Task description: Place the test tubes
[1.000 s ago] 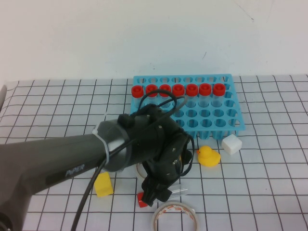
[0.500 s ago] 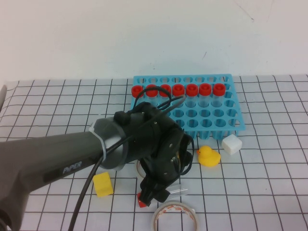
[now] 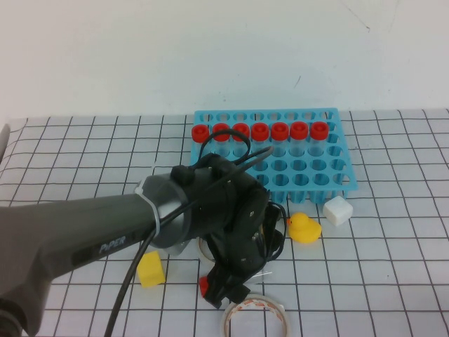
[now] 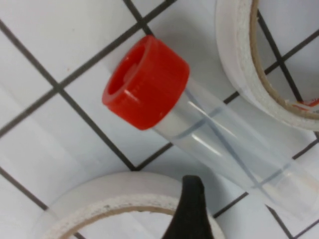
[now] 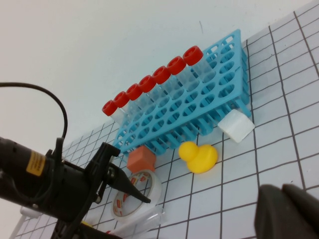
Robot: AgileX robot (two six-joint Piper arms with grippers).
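Note:
A clear test tube with a red cap (image 4: 147, 82) lies flat on the gridded table, its body (image 4: 234, 149) between two tape rolls. In the high view its cap (image 3: 204, 284) and the far end of its clear body show beside my left gripper (image 3: 229, 282), which hangs low over it, open. One black fingertip (image 4: 192, 206) stands beside the tube without touching it; the other finger is out of frame. The blue rack (image 3: 309, 165) holds several red-capped tubes (image 3: 260, 130) in its back row. My right gripper (image 5: 289, 214) is shut and empty, off to the right, out of the high view.
A tape roll (image 3: 254, 317) lies at the front edge and another (image 3: 205, 246) sits partly under the left arm. A yellow cube (image 3: 150, 269), a yellow duck (image 3: 304, 228), a white cube (image 3: 337, 210) and an orange cube (image 5: 140, 159) stand in front of the rack.
My left gripper has dropped a little lower over the lying tube, and its clear body is still partly visible in the high view. The cap sits about where it was.

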